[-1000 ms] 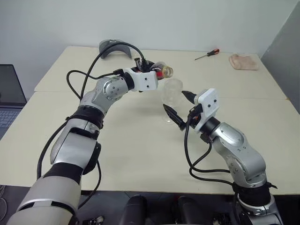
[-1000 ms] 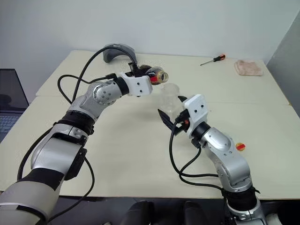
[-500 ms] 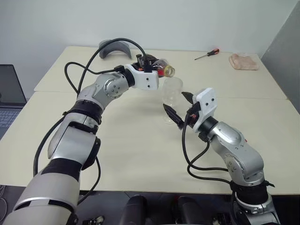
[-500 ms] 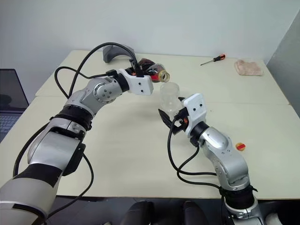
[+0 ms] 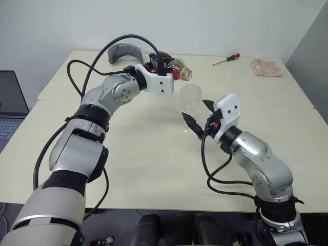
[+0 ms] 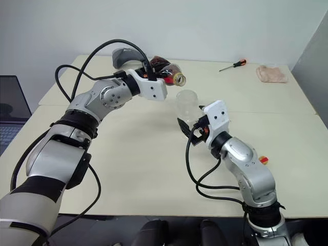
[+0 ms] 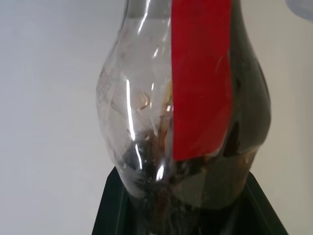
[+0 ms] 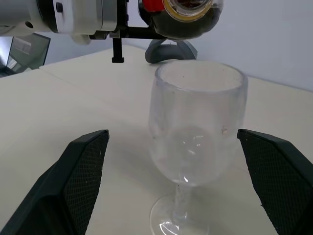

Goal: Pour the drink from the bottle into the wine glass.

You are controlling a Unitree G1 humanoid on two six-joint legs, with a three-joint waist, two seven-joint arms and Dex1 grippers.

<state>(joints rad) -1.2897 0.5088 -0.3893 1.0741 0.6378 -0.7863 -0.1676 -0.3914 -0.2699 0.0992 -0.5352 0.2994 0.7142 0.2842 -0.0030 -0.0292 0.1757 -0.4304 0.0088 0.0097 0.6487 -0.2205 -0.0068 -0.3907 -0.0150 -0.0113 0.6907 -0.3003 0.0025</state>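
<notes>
- Two claws work over one cream table (image 5: 128,154): the left gripper (image 5: 165,65) is clamped tight on the bottle's middle, while the right gripper (image 5: 198,114) stands spread wide, holding nothing, its two black fingers (image 8: 80,171) either side of the wine glass without touching it.
- One bottle (image 5: 174,69), clear plastic with a red label band, is held raised above the table and tipped nearly level, its open mouth pointing toward the glass and just above its rim.
- One wine glass (image 8: 195,142), clear, with rounded bowl, stem and round foot, stands upright on the table between the right gripper's fingers; its bowl looks empty.
- One drink (image 7: 247,112), dark brown, lies along the lower side of the tilted bottle.
- Farther off on the table: one grey curved object (image 5: 124,52) behind the left arm, one folded pinkish cloth (image 5: 266,67) at the far right corner, one red-handled screwdriver (image 5: 227,59) near it.
- One small yellow-and-red cap (image 6: 263,160) lies beside the right arm.
</notes>
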